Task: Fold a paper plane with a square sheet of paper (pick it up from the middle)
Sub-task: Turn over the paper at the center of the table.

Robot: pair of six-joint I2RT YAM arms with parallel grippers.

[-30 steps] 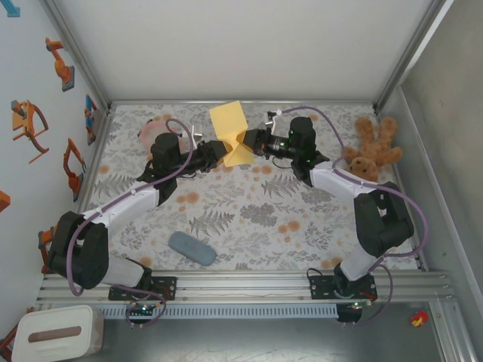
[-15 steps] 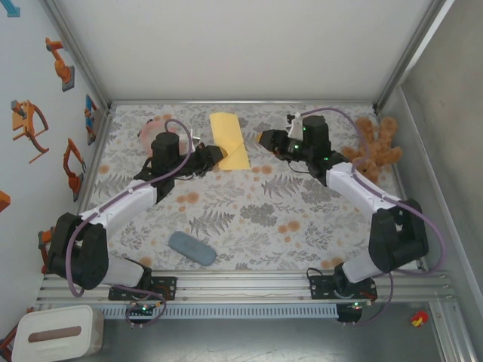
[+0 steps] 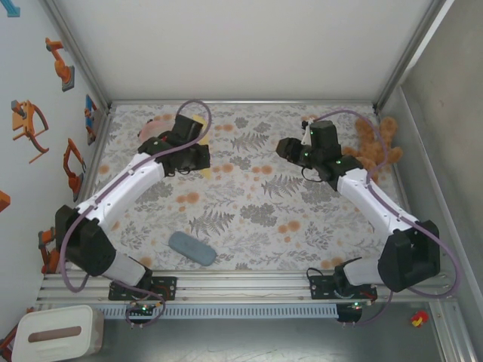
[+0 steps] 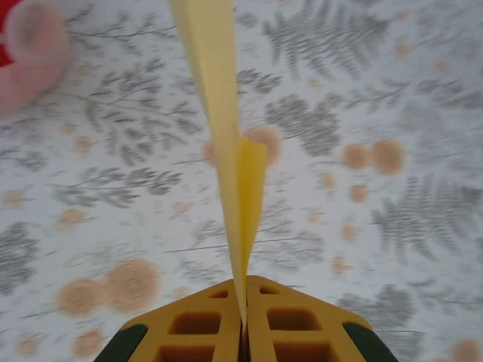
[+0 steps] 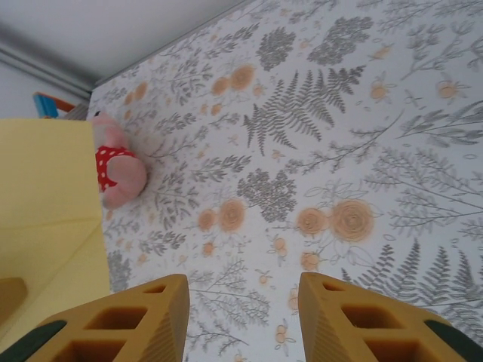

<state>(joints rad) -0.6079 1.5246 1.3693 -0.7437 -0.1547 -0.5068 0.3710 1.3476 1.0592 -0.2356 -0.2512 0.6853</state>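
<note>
Carried a little to the left since a second ago, the left tool [image 4: 243, 302] is shown clamped on the square sheet of paper [image 4: 219, 90], folded double and edge-on above the worktop [image 4: 392, 249] near a pink toy [image 4: 30, 45], the right tool [image 5: 243, 286] opened and empty, folding being judged midway and a flat lay-down needed next.
</note>
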